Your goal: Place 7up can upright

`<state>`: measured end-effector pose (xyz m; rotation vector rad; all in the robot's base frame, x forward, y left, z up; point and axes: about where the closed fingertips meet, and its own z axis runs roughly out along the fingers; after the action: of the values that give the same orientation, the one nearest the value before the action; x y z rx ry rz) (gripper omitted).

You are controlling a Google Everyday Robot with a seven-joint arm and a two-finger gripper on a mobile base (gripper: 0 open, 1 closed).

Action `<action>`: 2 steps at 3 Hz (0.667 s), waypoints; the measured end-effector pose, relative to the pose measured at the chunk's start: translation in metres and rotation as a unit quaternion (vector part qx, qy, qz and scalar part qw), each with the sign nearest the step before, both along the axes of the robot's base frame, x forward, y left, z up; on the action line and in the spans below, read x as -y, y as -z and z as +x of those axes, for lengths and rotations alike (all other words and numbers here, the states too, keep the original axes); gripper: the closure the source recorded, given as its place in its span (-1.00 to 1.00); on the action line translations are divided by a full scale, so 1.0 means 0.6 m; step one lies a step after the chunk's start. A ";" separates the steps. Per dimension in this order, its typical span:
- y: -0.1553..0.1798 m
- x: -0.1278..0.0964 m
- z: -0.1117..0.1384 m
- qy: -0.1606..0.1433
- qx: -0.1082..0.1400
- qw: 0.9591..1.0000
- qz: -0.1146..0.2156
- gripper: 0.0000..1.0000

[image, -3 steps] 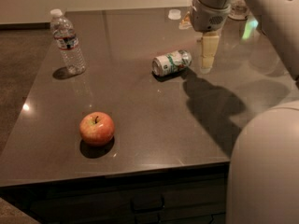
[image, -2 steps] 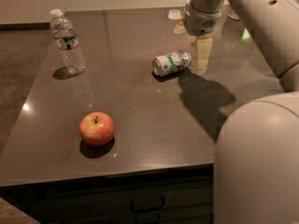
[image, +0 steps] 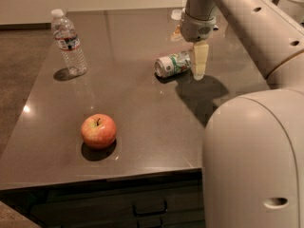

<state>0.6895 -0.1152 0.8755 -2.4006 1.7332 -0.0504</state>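
Small white-and-green aluminium 7up can (image: 173,64) lies on side on dark glossy bench (image: 142,108), silver end facing picture-left, other end toward tool. Cream tool (image: 199,73) hangs pointing down at can's picture-right end, against it or just beside; contact cannot be told; tool is open. Beige robot arm (image: 247,23) rises from tool to picture's top edge, then slants down to right. Clear plastic water bottle (image: 69,42), white cap, stands upright well apart, far picture-left of tool. Round red-yellow apple (image: 98,130) sits well apart, down-left of tool, near bench's front edge.
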 end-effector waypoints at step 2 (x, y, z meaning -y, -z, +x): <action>0.022 -0.013 0.007 -0.018 -0.014 1.000 -0.009 -1.00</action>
<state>0.6938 -0.1075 0.8625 -2.4560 1.7074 -0.0287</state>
